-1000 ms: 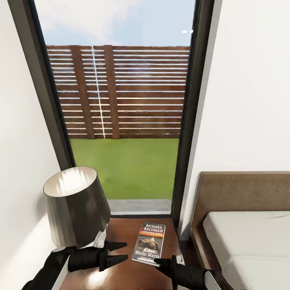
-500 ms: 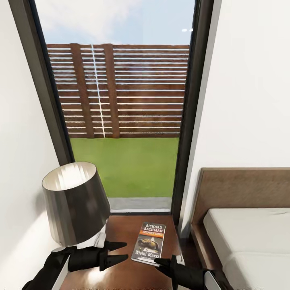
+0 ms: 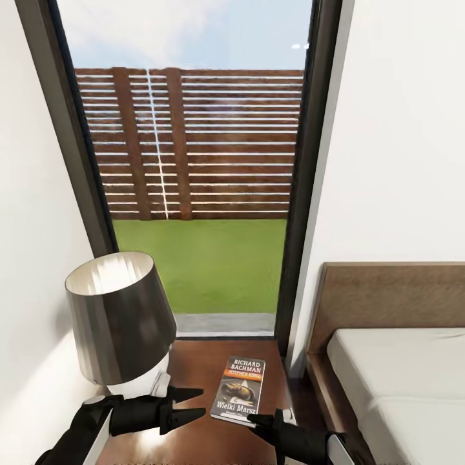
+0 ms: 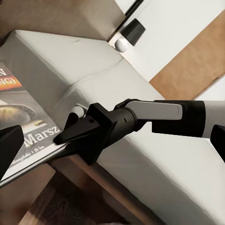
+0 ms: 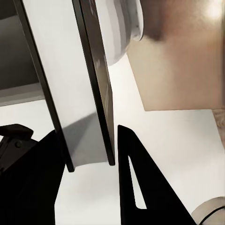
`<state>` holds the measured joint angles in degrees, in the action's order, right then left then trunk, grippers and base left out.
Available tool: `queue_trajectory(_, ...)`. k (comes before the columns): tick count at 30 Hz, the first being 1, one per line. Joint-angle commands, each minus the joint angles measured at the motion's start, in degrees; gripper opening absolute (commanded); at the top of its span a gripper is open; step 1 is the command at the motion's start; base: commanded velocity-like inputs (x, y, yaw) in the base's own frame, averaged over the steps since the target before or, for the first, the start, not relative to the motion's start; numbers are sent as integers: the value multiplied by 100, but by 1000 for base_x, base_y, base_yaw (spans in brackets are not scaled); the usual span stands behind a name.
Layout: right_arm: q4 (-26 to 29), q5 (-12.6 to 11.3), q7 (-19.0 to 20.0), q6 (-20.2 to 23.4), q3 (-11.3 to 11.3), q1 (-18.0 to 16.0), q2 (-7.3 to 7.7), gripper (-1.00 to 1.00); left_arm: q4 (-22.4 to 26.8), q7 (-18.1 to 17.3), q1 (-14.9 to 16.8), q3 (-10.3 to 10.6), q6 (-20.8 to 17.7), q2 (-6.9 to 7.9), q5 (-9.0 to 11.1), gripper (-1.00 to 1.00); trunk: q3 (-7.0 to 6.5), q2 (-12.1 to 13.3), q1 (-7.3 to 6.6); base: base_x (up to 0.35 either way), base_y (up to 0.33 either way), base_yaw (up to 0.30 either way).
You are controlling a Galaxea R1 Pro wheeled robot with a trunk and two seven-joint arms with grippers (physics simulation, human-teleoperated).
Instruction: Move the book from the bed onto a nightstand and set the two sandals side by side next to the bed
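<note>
White-walled bedroom corner; tall dark-framed window [image 3: 194, 168] dead ahead in the head view, brown slatted fence and green lawn outside.

Large bed with pale grey-white mattress [image 3: 400, 387] and brown wooden headboard sits at right, running off frame. Left wrist view sees the same mattress [image 4: 154, 154] behind the right arm.

Small glossy reddish-brown wooden nightstand [image 3: 194, 368] stands below the window, between the left wall and the bed, serving as the desk.

Dark metallic cone-shade lamp [image 3: 119, 316] stands on the desk's left part, on a white base.

Thin dark paperback book, white "RICHARD BACHMAN" lettering and orange band [image 3: 239, 389], is held above the desk by the right gripper, right of the lamp, face up. Cover also shows in the left wrist view [image 4: 23, 122].

Left gripper [image 3: 192, 403]: black jaws apart, holding nothing, just left of the book, over the desk.

Right gripper [image 3: 259, 421]: at the book's near edge. Right wrist view shows its jaws [image 5: 89, 183] gripping the book, seen edge-on.
</note>
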<state>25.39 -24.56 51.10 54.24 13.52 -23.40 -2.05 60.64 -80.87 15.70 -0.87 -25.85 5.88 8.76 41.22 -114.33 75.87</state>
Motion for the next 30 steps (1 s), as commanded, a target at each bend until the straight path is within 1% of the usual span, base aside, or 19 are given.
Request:
queue_trajectory(1, 1, 22, 23, 25, 37, -5, -6, -100, 0, -16, 3, 1, -60, 1, 12, 100, 24, -44, 22, 0, 0, 0)
queue_trajectory(30, 6, 22, 27, 25, 37, -2, -6, -100, 0, -16, 3, 6, -60, 1, 12, 100, 545, -1207, 659, 0, 0, 0)
